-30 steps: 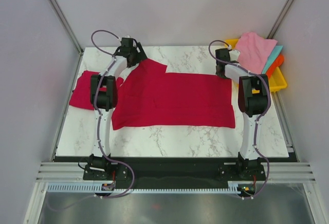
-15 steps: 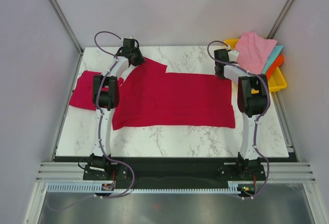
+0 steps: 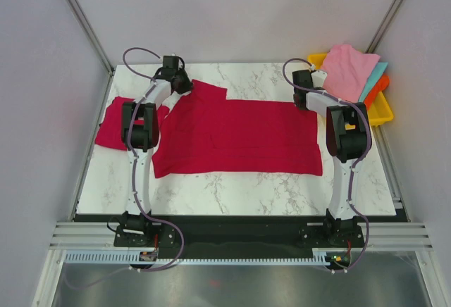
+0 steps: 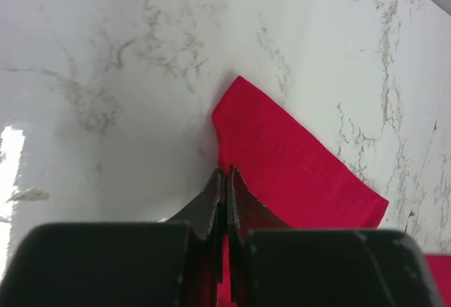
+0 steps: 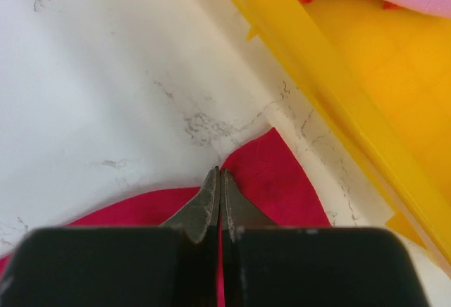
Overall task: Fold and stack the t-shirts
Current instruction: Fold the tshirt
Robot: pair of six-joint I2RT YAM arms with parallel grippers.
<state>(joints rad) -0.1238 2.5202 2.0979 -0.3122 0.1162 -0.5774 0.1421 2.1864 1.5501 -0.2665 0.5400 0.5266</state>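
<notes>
I see a crimson t-shirt point(image 3: 236, 138) spread flat on the marble table point(image 3: 239, 184). My left tool point(image 4: 224, 180) is pinched onto its far left corner, and my right tool point(image 5: 218, 180) onto its far right corner. A second red t-shirt point(image 3: 113, 127) lies just left of it.

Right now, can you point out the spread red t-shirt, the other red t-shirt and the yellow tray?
spread red t-shirt point(image 3: 239, 138), top external view, middle of its flat body.
other red t-shirt point(image 3: 110, 127), top external view, its exposed left part.
yellow tray point(image 3: 384, 112), top external view, bare near corner of its rim.
</notes>
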